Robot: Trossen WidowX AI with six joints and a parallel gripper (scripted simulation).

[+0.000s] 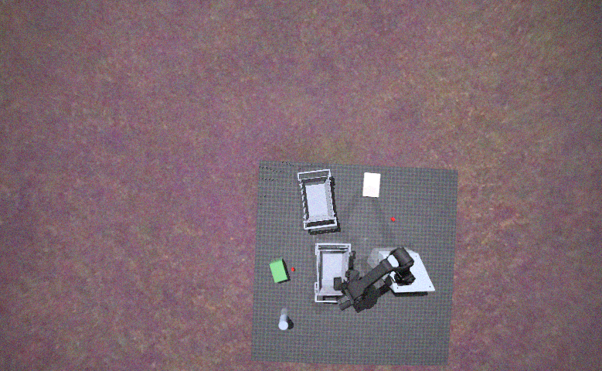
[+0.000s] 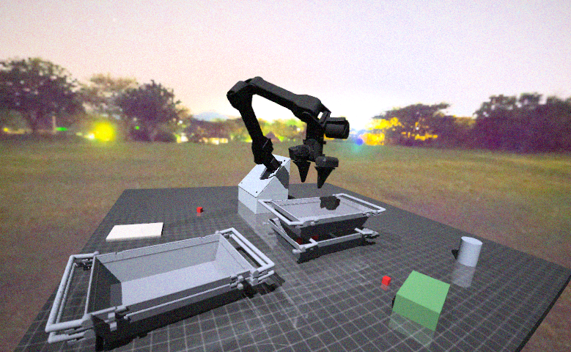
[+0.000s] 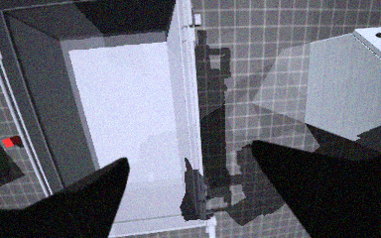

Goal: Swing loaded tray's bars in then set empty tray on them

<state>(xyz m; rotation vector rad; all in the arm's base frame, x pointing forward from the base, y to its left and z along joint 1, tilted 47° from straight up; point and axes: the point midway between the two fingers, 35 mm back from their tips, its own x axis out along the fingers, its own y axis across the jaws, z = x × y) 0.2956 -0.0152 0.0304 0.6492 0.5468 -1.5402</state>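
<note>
The empty tray (image 1: 331, 270) (image 2: 301, 210) (image 3: 128, 99) sits on top of the loaded tray (image 2: 336, 248), looks about level, and has its own bars out over its ends. A gap shows between the two trays, with red blocks (image 2: 313, 237) low in it. Short pale pieces of the loaded tray's bars reach in under the upper tray; the rest of the bars is hidden. My gripper (image 2: 311, 184) (image 3: 191, 155) is open and empty, above the upper tray's rim on the robot's side, touching nothing.
Another tray (image 1: 318, 199) (image 2: 170, 279) stands apart, with its bars out. Around are a white slab (image 1: 371, 185) (image 2: 134, 231), a green block (image 1: 278, 270) (image 2: 423, 292), a pale cylinder (image 1: 283, 322) (image 2: 470, 251) and two small red cubes (image 1: 392, 219) (image 2: 385, 280).
</note>
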